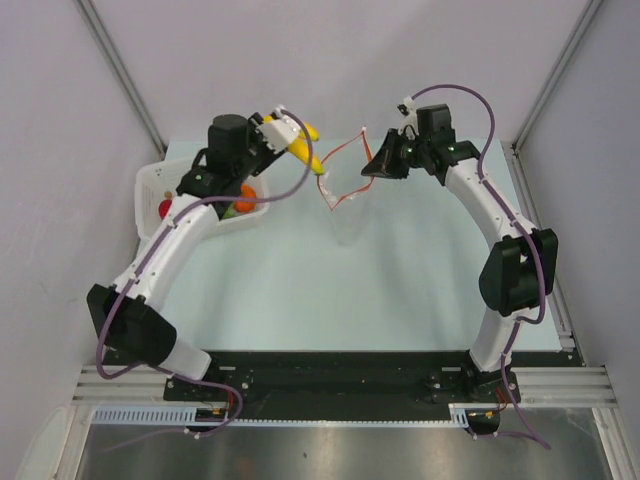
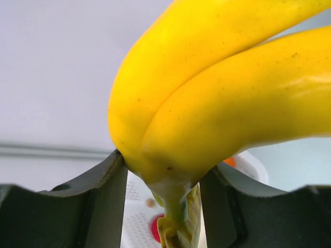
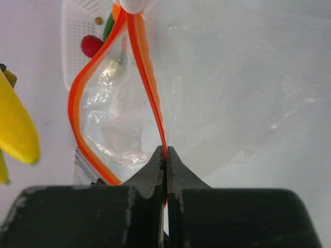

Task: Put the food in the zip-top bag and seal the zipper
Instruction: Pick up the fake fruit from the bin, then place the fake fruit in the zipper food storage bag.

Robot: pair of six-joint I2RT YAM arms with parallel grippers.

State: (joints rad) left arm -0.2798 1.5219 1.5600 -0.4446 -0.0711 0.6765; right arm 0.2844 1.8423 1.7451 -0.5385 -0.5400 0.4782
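Note:
My left gripper (image 1: 296,138) is shut on the yellow banana bunch (image 1: 307,148), held in the air just left of the bag's mouth; the bunch fills the left wrist view (image 2: 217,88). My right gripper (image 1: 374,166) is shut on the red-orange zipper (image 3: 150,82) of the clear zip-top bag (image 1: 345,195), holding one side of its mouth up. The mouth gapes open (image 3: 103,103), and the banana tip (image 3: 18,129) shows left of it. Other food lies in the white tray (image 1: 150,185): a red fruit (image 1: 166,208), an orange (image 1: 246,193), something green (image 1: 230,211).
The white ribbed tray sits at the table's left edge, under my left arm. Grey walls close the back and sides. A black rail (image 1: 340,375) runs along the near edge.

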